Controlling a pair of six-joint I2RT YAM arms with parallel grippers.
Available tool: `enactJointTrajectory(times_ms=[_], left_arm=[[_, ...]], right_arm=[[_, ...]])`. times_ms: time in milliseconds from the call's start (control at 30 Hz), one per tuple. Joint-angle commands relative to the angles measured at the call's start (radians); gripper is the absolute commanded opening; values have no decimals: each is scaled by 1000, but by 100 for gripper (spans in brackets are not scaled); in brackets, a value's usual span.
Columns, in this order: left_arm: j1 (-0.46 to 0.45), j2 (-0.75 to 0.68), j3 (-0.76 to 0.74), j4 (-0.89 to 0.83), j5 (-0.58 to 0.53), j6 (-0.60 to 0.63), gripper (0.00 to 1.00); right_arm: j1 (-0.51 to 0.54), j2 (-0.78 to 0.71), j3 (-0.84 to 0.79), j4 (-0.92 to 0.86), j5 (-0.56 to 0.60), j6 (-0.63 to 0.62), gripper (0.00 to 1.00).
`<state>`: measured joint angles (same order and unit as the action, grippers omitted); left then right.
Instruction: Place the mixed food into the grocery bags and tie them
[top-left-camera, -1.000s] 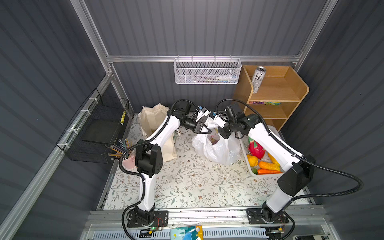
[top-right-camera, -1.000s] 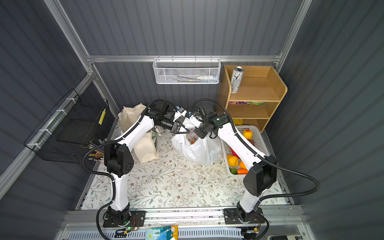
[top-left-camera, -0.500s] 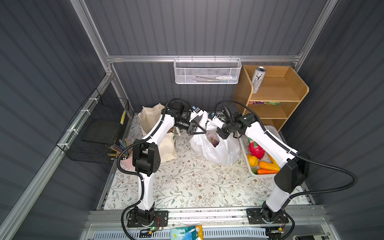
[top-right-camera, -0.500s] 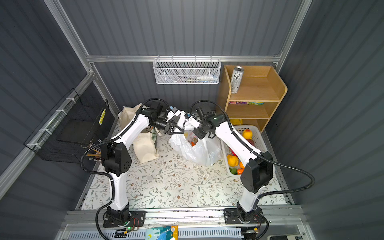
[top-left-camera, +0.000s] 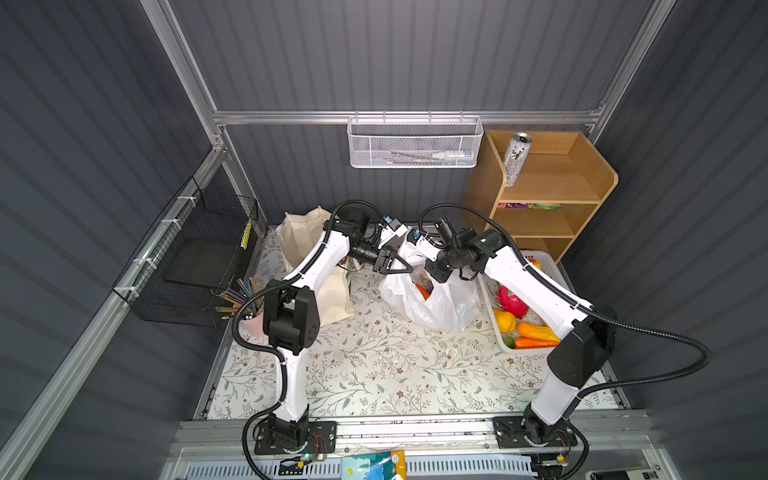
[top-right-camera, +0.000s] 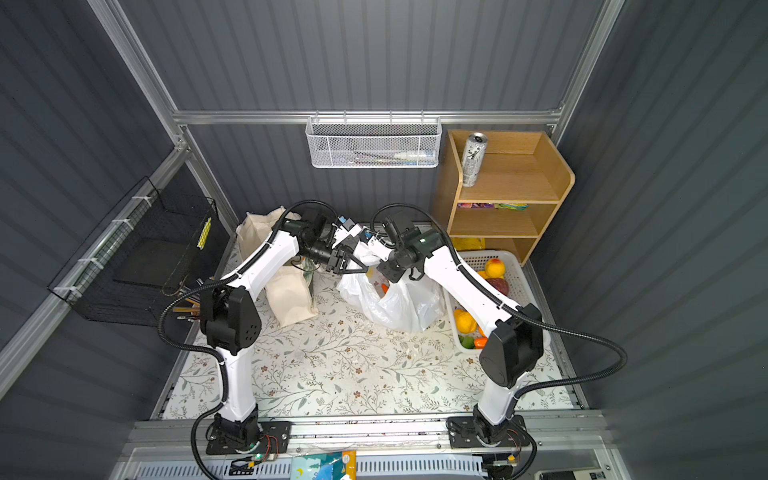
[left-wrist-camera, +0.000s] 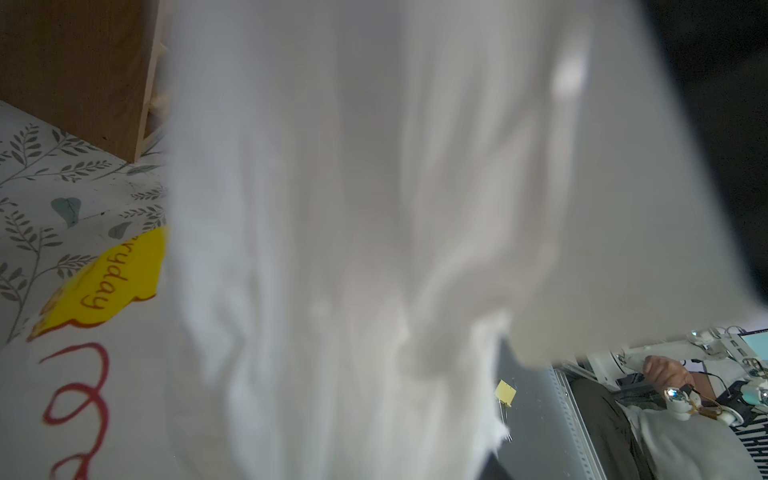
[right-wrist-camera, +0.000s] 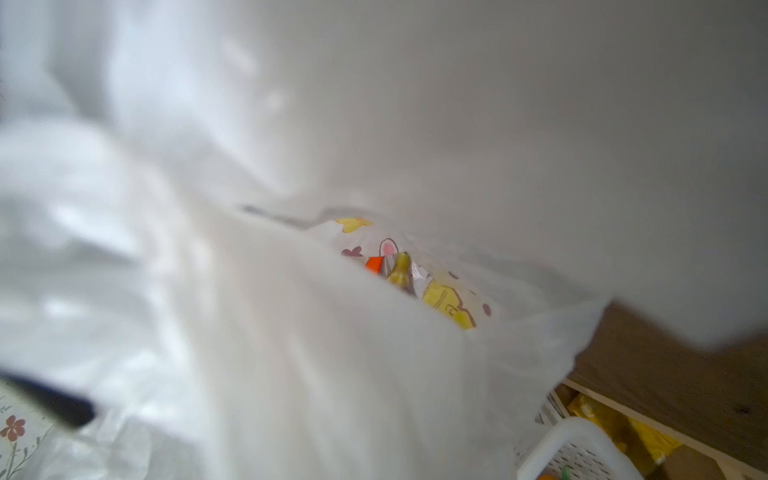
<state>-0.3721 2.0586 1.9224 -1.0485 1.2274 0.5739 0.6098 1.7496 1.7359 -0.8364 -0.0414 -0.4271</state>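
The white plastic bag (top-left-camera: 432, 303) (top-right-camera: 399, 307) stands mid-mat with orange food (top-left-camera: 423, 291) showing in its mouth. My left gripper (top-left-camera: 397, 266) (top-right-camera: 353, 266) is at the bag's raised top edge, fingers spread apart. My right gripper (top-left-camera: 436, 273) (top-right-camera: 390, 272) is shut on the bag's plastic opposite it. Bag film (left-wrist-camera: 332, 249) (right-wrist-camera: 291, 353) hides the jaws in both wrist views. The cream canvas tote (top-left-camera: 303, 241) stands at the back left. Toy fruit and carrots (top-left-camera: 536, 343) lie in the white basket (top-left-camera: 544, 259). A silver can (top-left-camera: 515, 164) stands on the shelf.
The wooden shelf unit (top-left-camera: 582, 187) at the back right holds snack packets (top-left-camera: 532, 205). A pink cup of pencils (top-left-camera: 253, 320) and a black wire basket (top-left-camera: 199, 257) are at the left. A white mesh basket (top-left-camera: 415, 143) hangs on the back wall.
Both grippers have shifted slightly to the left with the bag's top. The left gripper's fingers have spread wider apart.
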Motion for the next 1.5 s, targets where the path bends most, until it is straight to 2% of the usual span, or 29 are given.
enactJointTrajectory(times_ms=[0,467,667,1067,1467], left_arm=[[-4,-57,-34,28,1,-19,40],[17,-122,-131,225,-20,-133,42],[32,-174,-234,431,-14,-277,43],[30,-148,-234,512,25,-346,41],[29,-158,-304,770,56,-538,42]], right_arm=[[23,22,39,-26,-5,-1,0],[37,8,-55,-31,29,-7,0],[28,-24,-75,6,-21,1,0],[30,-67,-101,72,-110,20,0],[30,-38,-120,68,-111,16,0]])
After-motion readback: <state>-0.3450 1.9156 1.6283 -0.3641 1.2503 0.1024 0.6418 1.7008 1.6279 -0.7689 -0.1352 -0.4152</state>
